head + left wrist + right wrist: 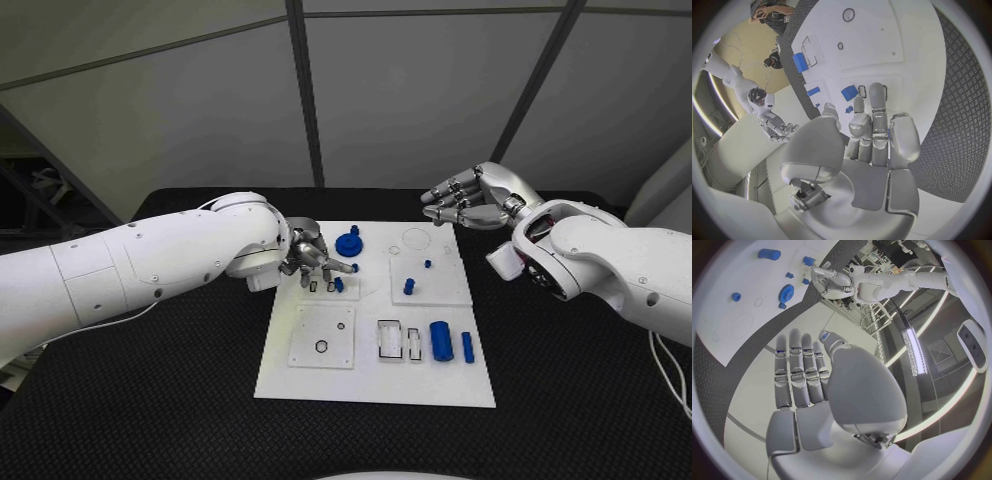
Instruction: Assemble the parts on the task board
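The white task board [378, 382] lies in the middle of the black table. My left hand [307, 262] hovers over the board's far left section, fingers mostly curled and holding nothing [873, 135]. Just past its fingertips stands a small blue piece [335, 285], also [849, 92]. A blue gear [349, 243] sits beside that hand. My right hand [469, 200] is raised beyond the board's far right corner, fingers straight and empty [801, 375]. Two small blue pegs [410, 287] stand on the board's right section. Two blue cylinders [440, 342] lie at the near right.
A black ring [322, 348] and a clear rectangular slot [389, 338] mark the board's near half. Black textured table [159, 400] surrounds the board on every side. In the right wrist view the blue gear [787, 291] and my left hand [832, 280] appear.
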Action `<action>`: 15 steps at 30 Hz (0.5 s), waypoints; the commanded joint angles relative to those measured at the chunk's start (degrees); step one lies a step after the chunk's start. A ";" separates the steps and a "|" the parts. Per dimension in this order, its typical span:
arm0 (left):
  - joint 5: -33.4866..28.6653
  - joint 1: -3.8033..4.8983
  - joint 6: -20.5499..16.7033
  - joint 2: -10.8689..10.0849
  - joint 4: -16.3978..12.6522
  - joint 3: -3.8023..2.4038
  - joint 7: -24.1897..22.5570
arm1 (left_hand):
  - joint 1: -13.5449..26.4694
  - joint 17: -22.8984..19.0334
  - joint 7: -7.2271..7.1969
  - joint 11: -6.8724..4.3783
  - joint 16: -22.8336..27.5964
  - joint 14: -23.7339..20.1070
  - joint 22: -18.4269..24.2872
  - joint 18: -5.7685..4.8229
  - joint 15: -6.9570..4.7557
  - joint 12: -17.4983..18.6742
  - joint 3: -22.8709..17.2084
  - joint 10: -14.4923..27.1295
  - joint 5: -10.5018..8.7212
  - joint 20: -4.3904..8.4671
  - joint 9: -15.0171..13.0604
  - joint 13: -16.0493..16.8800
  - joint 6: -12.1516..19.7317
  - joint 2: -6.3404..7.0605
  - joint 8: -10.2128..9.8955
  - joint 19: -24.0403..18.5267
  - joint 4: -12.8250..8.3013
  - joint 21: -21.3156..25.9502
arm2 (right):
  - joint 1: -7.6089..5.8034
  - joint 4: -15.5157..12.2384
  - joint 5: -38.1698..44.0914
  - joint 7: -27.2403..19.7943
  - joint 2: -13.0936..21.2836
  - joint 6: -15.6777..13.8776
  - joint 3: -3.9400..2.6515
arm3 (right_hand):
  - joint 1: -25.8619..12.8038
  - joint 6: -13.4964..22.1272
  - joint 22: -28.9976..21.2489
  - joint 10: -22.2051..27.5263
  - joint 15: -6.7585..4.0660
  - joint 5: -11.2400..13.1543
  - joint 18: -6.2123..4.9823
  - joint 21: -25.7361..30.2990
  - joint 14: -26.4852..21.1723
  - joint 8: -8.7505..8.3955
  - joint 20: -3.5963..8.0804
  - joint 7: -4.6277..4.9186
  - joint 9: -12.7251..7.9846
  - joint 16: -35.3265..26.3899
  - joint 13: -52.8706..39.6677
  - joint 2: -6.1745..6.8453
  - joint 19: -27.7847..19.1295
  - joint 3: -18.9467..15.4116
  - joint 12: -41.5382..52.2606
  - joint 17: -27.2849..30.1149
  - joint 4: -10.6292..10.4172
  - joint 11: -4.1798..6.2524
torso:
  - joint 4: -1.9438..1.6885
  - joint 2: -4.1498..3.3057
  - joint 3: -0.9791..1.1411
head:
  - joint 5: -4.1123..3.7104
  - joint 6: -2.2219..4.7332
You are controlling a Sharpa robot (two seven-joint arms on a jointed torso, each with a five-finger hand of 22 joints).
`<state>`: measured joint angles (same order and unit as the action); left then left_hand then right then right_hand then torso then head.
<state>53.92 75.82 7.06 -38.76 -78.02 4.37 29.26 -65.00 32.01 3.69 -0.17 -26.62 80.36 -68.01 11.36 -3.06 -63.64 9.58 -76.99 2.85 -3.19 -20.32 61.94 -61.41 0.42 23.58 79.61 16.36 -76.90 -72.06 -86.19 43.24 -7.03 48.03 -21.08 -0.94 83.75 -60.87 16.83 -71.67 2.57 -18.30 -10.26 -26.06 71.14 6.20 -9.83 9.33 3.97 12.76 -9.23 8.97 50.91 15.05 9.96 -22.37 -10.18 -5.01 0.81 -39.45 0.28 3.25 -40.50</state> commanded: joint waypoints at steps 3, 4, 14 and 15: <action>0.59 0.19 2.45 0.51 0.14 0.06 0.42 | -0.43 0.21 0.03 0.03 0.25 -0.22 -0.02 -6.81 0.08 0.31 0.49 0.45 -0.15 0.03 -0.25 -0.10 0.53 -0.78 0.41 -0.42 -0.03 -0.29 | -0.12 0.05 0.01 -0.31 -0.21 -1.10 -0.06 | -0.65 0.05 -0.16 0.15 0.56 -0.28 -0.17 0.42 -0.10 -0.27 -0.43 0.37 -0.02 -0.28 0.11 0.18 -0.10 0.06 -0.26 0.08 0.29 -0.44 | -0.06 -0.01 -0.02 | -0.01 -0.26; 0.59 0.20 2.52 0.59 0.18 0.06 0.42 | -0.50 0.24 0.04 0.03 0.27 -0.22 -0.06 -6.82 0.08 0.46 0.52 0.54 -0.15 0.03 -0.30 -0.24 0.57 -0.82 0.45 -0.42 -0.04 -0.31 | -0.12 0.05 0.02 -0.28 -0.24 -1.10 -0.06 | -0.67 0.08 -0.19 0.17 0.57 -0.31 -0.17 0.48 -0.12 -0.29 -0.45 0.38 -0.02 -0.33 0.12 0.19 -0.10 0.05 -0.29 0.09 0.30 -0.45 | -0.06 -0.03 -0.01 | 0.01 -0.31; 0.59 0.22 2.96 1.22 0.74 0.10 0.42 | -1.23 0.52 0.09 0.08 0.42 -0.20 -0.11 -6.80 0.12 1.02 0.76 0.95 -0.14 -0.02 -0.67 -0.67 0.97 -1.17 0.79 -0.53 -0.19 -0.32 | -0.12 0.01 0.02 -0.04 -0.36 -1.15 -0.06 | -0.83 0.39 -0.57 0.49 0.76 -0.48 -0.15 1.12 -0.40 -0.54 -0.63 0.54 -0.05 -0.82 0.21 0.25 -0.21 0.00 -0.60 0.18 0.38 -0.63 | -0.02 -0.01 -0.03 | 0.01 -0.63; 0.59 0.23 3.00 1.26 0.80 0.10 0.42 | -1.38 0.57 0.10 0.08 0.45 -0.19 -0.15 -6.80 0.12 1.11 0.79 1.01 -0.14 -0.03 -0.73 -0.72 1.03 -1.24 0.85 -0.52 -0.22 -0.34 | -0.12 0.02 0.02 -0.02 -0.36 -1.13 -0.05 | -0.85 0.42 -0.61 0.53 0.77 -0.50 -0.15 1.18 -0.42 -0.57 -0.65 0.57 -0.05 -0.87 0.22 0.25 -0.22 0.00 -0.63 0.19 0.38 -0.66 | -0.03 0.01 -0.03 | 0.00 -0.68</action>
<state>54.10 75.94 9.02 -37.60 -77.30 4.47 29.39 -66.12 32.51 3.89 0.03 -26.40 80.36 -68.12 11.36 -3.06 -62.77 10.05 -76.37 2.85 -3.19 -21.00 61.28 -60.79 -0.70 24.25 79.61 16.20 -76.90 -72.06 -86.13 43.24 -6.87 47.72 -21.68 -0.95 83.52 -60.66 16.32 -71.24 2.98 -18.52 -10.26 -25.06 70.73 5.94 -10.04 9.55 3.97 12.28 -9.10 9.19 50.69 15.05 9.67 -22.25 -10.18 -5.44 0.77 -39.47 0.26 3.25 -41.11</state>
